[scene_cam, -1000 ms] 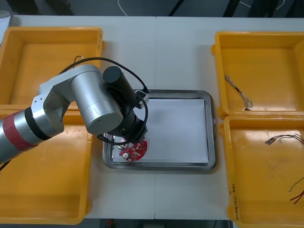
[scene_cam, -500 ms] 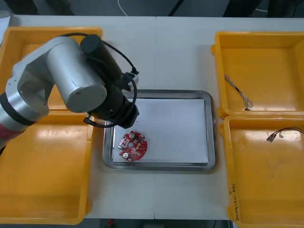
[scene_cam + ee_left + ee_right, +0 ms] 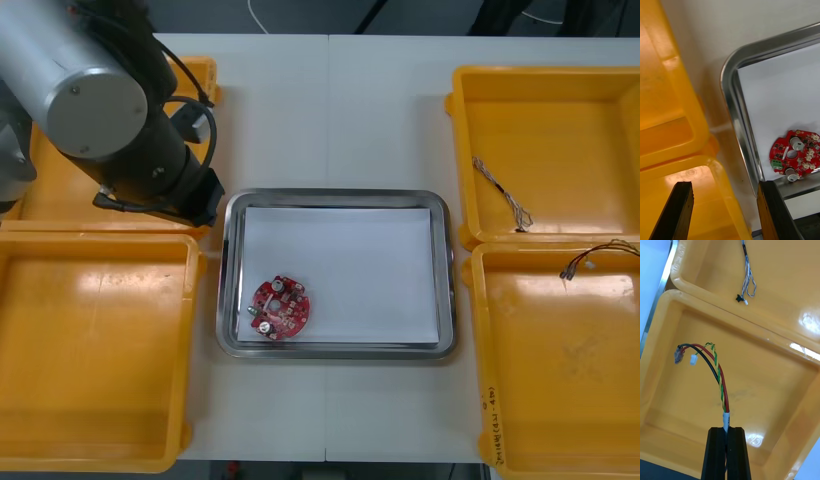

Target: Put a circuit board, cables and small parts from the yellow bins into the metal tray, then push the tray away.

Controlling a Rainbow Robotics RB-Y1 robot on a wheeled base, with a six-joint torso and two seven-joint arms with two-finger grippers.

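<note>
A round red circuit board (image 3: 280, 308) lies in the near left corner of the metal tray (image 3: 448, 270), which is white inside. My left arm (image 3: 120, 120) hangs over the far left yellow bin (image 3: 200, 75). In the left wrist view the left gripper (image 3: 726, 210) is open above the bin's rim, with the circuit board (image 3: 795, 153) and the tray's rim (image 3: 733, 112) beside it. My right gripper (image 3: 727, 450) is shut on a red and yellow cable (image 3: 717, 371), held above the near right bin (image 3: 763, 352). The cable's free end (image 3: 587, 262) shows over that bin.
A twisted blue and white cable (image 3: 503, 195) lies in the far right bin (image 3: 560, 90), also seen beyond the held cable as a thin twisted cable (image 3: 747, 277). The near left bin (image 3: 90, 350) stands beside the tray.
My left arm has let go of the circuit board in the tray and drawn back to the far left. The red and yellow cable has risen off the near right bin's floor.
</note>
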